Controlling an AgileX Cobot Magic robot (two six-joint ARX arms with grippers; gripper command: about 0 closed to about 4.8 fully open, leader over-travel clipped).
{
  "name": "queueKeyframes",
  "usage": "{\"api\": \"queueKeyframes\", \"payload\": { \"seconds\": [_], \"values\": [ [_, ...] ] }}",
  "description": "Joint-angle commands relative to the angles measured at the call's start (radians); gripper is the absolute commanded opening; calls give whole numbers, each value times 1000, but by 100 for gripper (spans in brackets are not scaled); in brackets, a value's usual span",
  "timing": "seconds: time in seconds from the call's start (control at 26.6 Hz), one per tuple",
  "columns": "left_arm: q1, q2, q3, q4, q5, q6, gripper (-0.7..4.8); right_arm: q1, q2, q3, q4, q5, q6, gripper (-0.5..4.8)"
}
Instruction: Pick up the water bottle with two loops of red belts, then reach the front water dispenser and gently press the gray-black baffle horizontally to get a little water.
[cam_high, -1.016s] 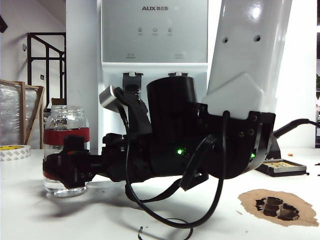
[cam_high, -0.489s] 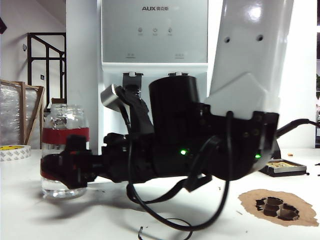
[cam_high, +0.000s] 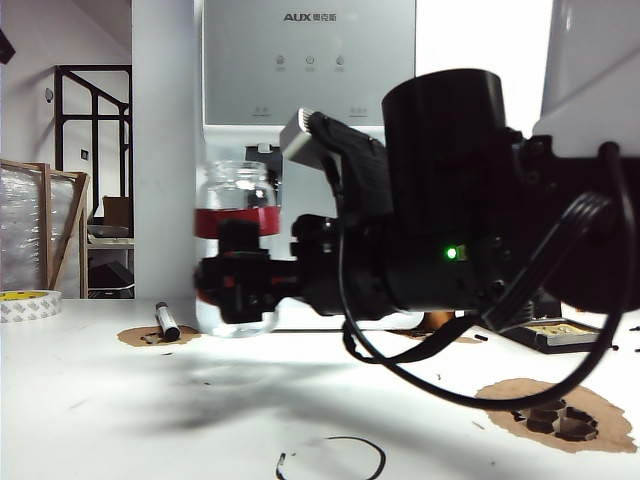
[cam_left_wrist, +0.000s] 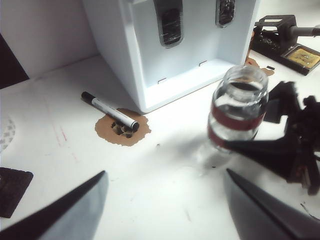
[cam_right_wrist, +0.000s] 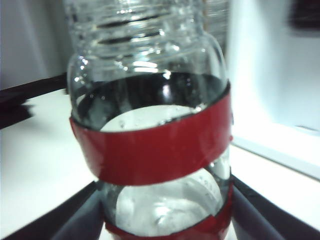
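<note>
Before the water dispenser (cam_high: 309, 60) bay, right gripper (cam_right_wrist: 165, 220) clamps the water bottle (cam_high: 237, 215) clear of the table (cam_high: 120, 410); left gripper (cam_left_wrist: 165, 210) open, well apart.

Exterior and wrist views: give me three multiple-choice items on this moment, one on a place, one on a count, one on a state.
1. Where does the marker lie?
A. Inside the dispenser bay
B. On the table beside the dispenser's base
C. In the bottle

2. How many red bands circle the bottle?
A. One
B. Two
C. Four

3. What is the right end effector doing?
A. Hanging open over bare table
B. Gripping the marker
C. Holding the bottle off the table

Answers:
1 B: the marker rests on the table by the dispenser.
2 B: the bottle shows one band above and another at its base.
3 C: the right end effector clasps the bottle, which hangs above the table in the exterior view; the left end effector is open and empty.
</note>
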Motion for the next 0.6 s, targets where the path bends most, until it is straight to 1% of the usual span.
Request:
{"api": "queueKeyframes", "payload": {
  "seconds": [0.04, 0.08, 0.15, 0.19, 0.23, 0.34, 0.53, 0.6],
  "values": [
    [1, 2, 11, 11, 5, 4, 374, 1, -44, -64, 27, 174, -4, 139],
    [1, 2, 14, 10, 5, 4, 374, 1, -57, -82, 27, 187, -13, 141],
    [1, 2, 14, 14, 8, 4, 374, 1, -88, -117, 27, 247, -30, 140],
    [1, 2, 14, 14, 8, 4, 374, 1, -105, -129, 26, 314, -34, 140],
    [1, 2, 14, 14, 8, 4, 374, 1, -110, -131, 26, 349, -39, 140],
    [1, 2, 14, 6, 27, 4, 374, -7, -117, -125, 28, 396, -52, 141],
    [1, 1, 14, 3, 31, 4, 374, -55, -117, -106, 35, 404, -49, 144],
    [1, 1, 14, 4, 31, 4, 374, -91, -116, -73, 33, 324, -49, 148]
  ]
}}
